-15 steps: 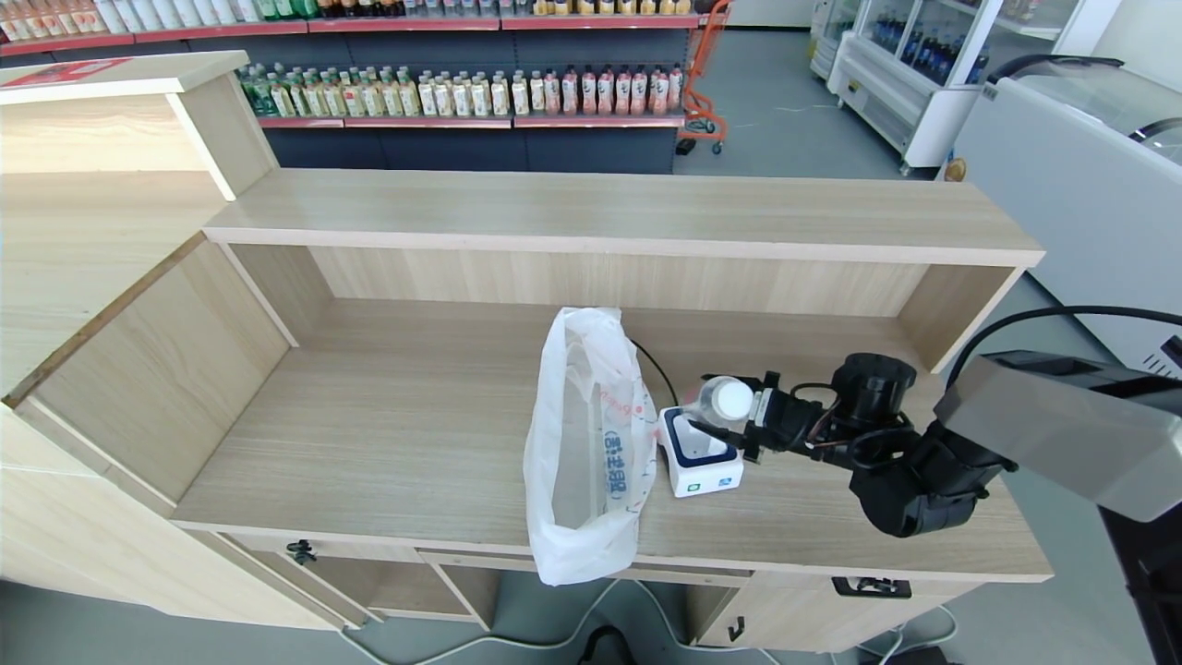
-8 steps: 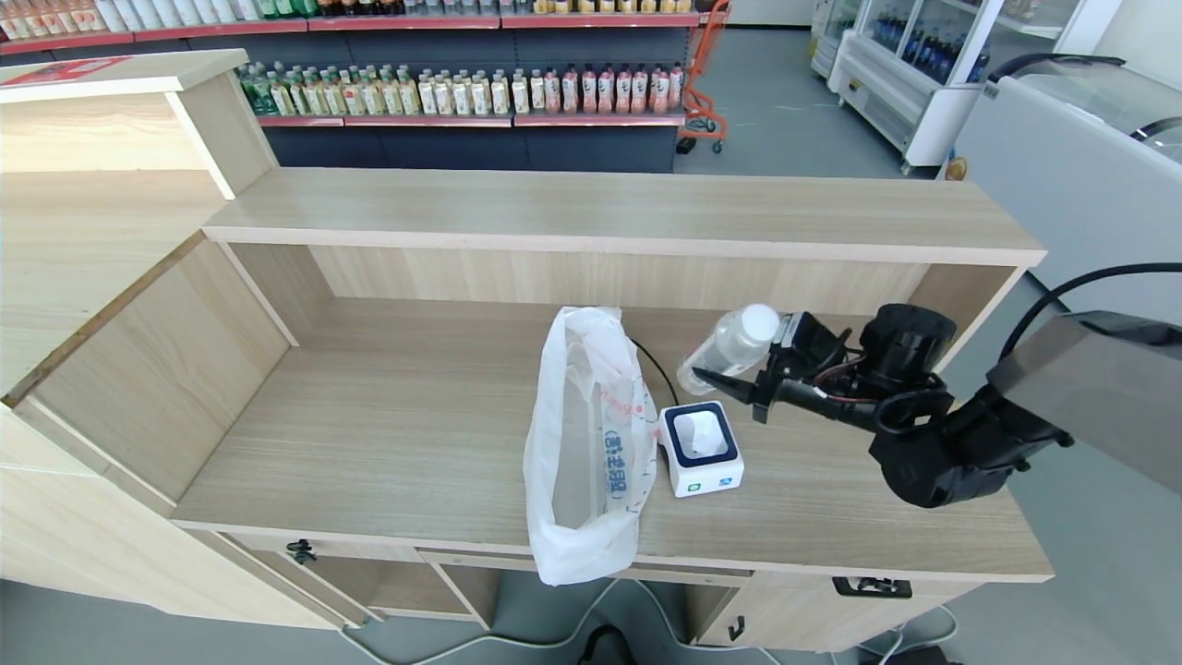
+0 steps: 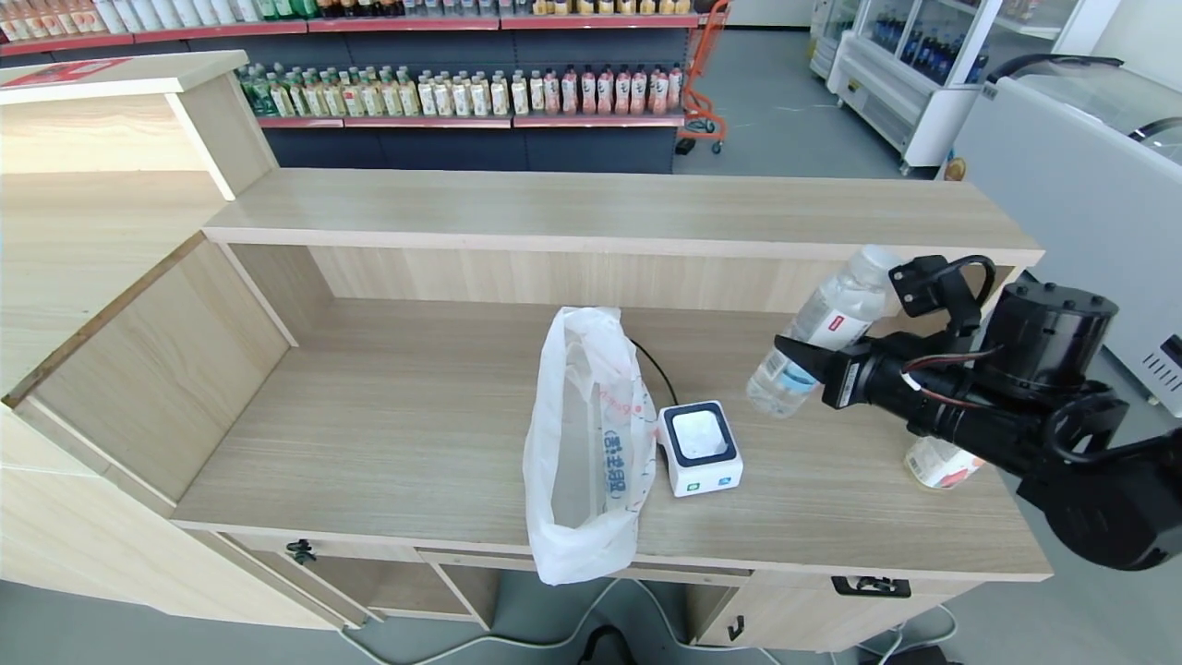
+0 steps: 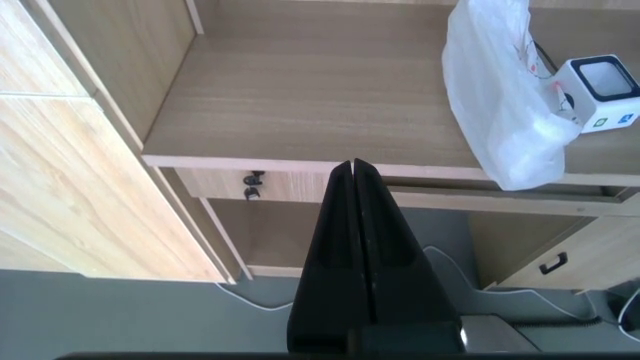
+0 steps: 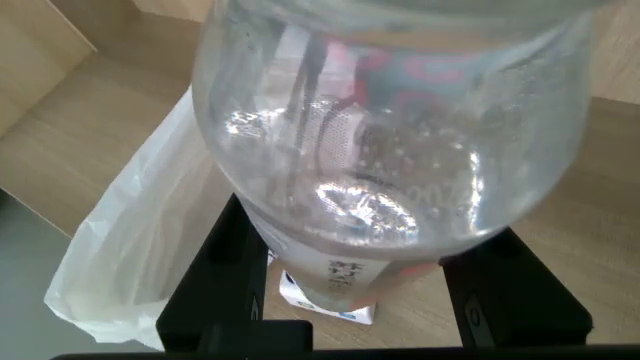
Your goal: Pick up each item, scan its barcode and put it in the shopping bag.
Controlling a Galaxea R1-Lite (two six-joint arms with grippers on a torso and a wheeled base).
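Note:
My right gripper (image 3: 813, 356) is shut on a clear water bottle (image 3: 822, 328) with a white cap, held tilted in the air above the counter, to the right of the scanner. The bottle (image 5: 390, 150) looms close in the right wrist view, with the black fingers (image 5: 215, 290) on either side of it. The white barcode scanner (image 3: 700, 447) sits on the counter just right of the open white shopping bag (image 3: 584, 443). A second item, a small pale cup-like container (image 3: 937, 462), stands on the counter under my right arm. My left gripper (image 4: 355, 175) is shut, held high in front of the counter.
The wooden counter (image 3: 388, 416) has a raised back shelf (image 3: 609, 212) and a side wall on the left. A black cable (image 3: 657, 369) runs from the scanner toward the back. Drawers (image 4: 250, 185) sit under the counter's front edge. Store shelves of bottles stand behind.
My right gripper has lifted the water bottle up off the scanner and carried it up and to the right. The small container under the arm has come into sight.

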